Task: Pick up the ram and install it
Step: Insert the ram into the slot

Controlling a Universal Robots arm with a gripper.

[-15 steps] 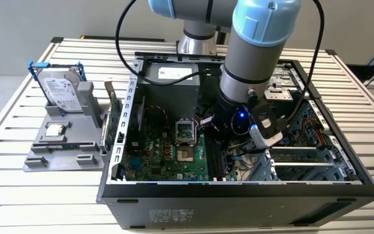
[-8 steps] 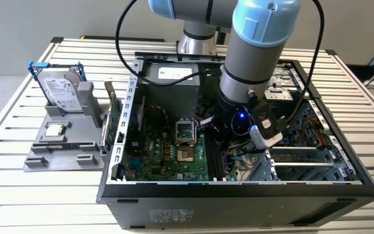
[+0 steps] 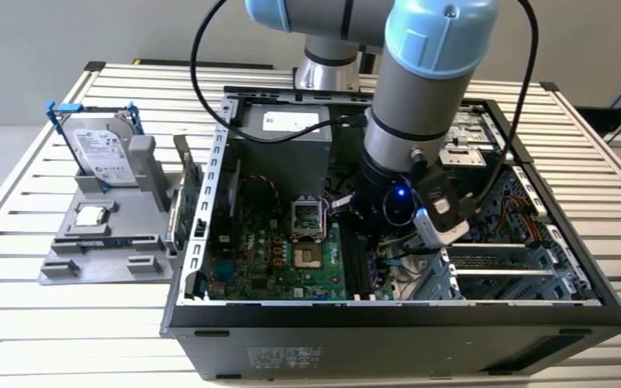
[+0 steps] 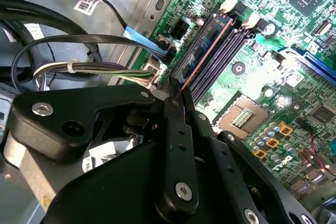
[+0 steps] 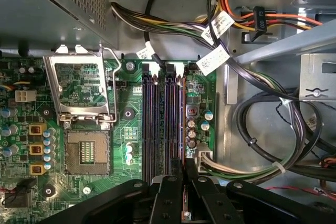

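The arm is reaching steeply down into the open computer case point(image 3: 397, 311), its wrist nearly vertical, with the claw point(image 5: 184, 174) hanging low over the motherboard point(image 5: 126, 129). In both wrist views the claw's black fingers point(image 4: 176, 124) are drawn together on a thin edge: the ram point(image 4: 206, 56), seen almost edge-on as a fine coppery line in the second wrist view, running forward from the fingertips along the black memory slots point(image 5: 163, 124). So the claw is clamped on the ram, and the stick is sitting directly under and ahead of it, lined up with the slot nearest the cable side.

To my eye the pick-up part is done and the seating step is in hand. I cannot tell whether the stick is already bedded in its slot or only resting in its mouth. Judging from this, the move calls for a straight downward press with the stick kept parallel to the slot, so that both ends go in evenly and the white end latches point(image 5: 157, 67) catch.

Beside the claw, on the far side from the cable bundle point(image 5: 252, 150), the open processor socket point(image 5: 84, 150) is lying bare.
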